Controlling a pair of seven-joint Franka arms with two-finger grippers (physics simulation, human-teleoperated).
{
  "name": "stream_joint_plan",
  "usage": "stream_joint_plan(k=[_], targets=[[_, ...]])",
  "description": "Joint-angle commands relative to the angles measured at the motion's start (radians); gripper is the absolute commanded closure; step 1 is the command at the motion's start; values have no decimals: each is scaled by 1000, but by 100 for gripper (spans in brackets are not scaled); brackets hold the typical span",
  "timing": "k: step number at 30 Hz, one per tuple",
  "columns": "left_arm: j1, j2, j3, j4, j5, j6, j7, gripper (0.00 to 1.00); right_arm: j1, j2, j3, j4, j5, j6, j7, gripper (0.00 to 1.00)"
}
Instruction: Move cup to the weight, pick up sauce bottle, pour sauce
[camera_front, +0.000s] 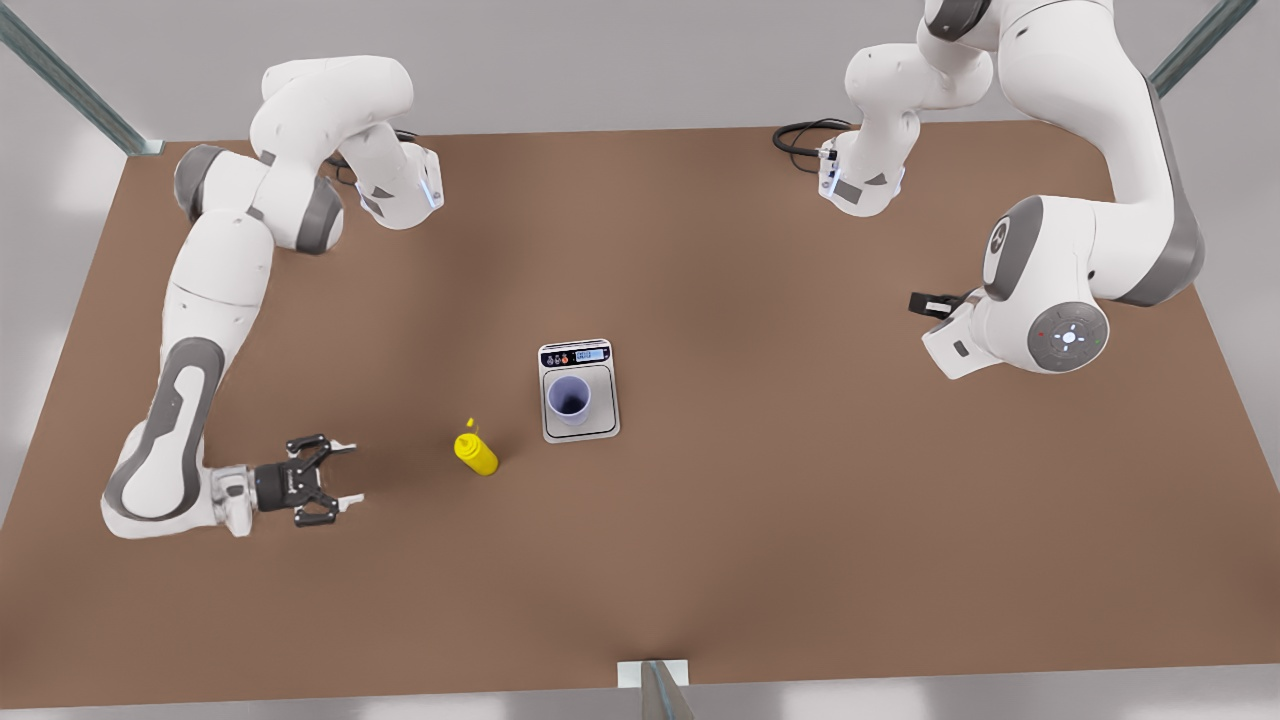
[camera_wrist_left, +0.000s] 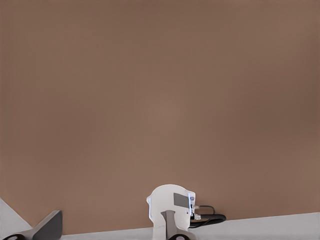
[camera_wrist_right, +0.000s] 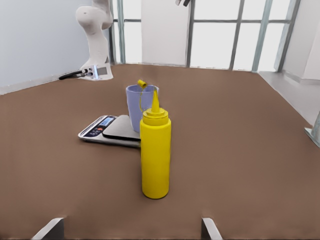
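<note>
Here we see the cup (camera_front: 569, 399) upright on the weight (camera_front: 579, 390), the sauce bottle (camera_front: 476, 453) standing on the tabletop (camera_front: 800, 480) beside it, the right gripper (camera_front: 340, 472) facing it with fingers spread, and the left gripper (camera_front: 925, 304), fingers unclear, waiting well apart.

The weight (camera_front: 579, 390) shows a blue-lit display, its digits seemingly too small to read.

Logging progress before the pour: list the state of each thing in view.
Cup: upright on the scale's plate.
Scale: display lit.
Bottle: upright on the table, cap open, not held.
Right gripper: open, facing the bottle.
Left gripper: waiting, away from everything.
</note>
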Motion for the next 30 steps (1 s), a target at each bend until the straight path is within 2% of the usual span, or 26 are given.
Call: stream_joint_plan(k=[1,2,3,4,5,7,8,9,10,11,12,14,16,21,30], targets=[[2,-1,0,1,0,1,0,0,64,-116,-47,3,-272,-142,1584,0],[0,-3,0,2,0,3,0,0,197,-201,-104,22,-446,-82,2057,0],[0,-4,0,7,0,3,0,0,292,-208,-142,141,-543,-75,2206,0],[0,-3,0,13,0,-2,0,0,372,-208,-225,215,-576,-42,2209,0],[0,-3,0,13,2,3,0,0,508,-263,-375,215,-623,-53,2210,0],[3,-3,0,13,0,1,0,0,700,-348,-567,215,-709,-137,2196,0],[3,-3,0,12,0,-4,0,0,737,-414,-553,220,-812,-145,2177,0],[6,-1,0,10,0,-4,0,0,708,-476,-442,217,-876,-145,2183,0],[6,-3,0,10,0,-4,0,0,477,-636,18,175,-1126,-131,2226,0],[6,-1,0,10,0,-4,0,0,262,-778,384,35,-1272,-60,2349,0],[6,-1,0,9,0,-4,0,0,196,-860,465,-70,-1277,-4,2368,0],[6,-3,0,9,0,-5,0,0,137,-863,508,-84,-1286,-2,2367,0],[5,-1,0,9,0,-4,0,0,104,-837,508,-142,-1292,68,2374,0],[5,-1,0,9,0,-4,0,0,93,-922,510,-204,-1317,77,2384,0],[2,-1,0,10,0,-4,-1,0,72,-926,533,-202,-1317,73,2390,0]])
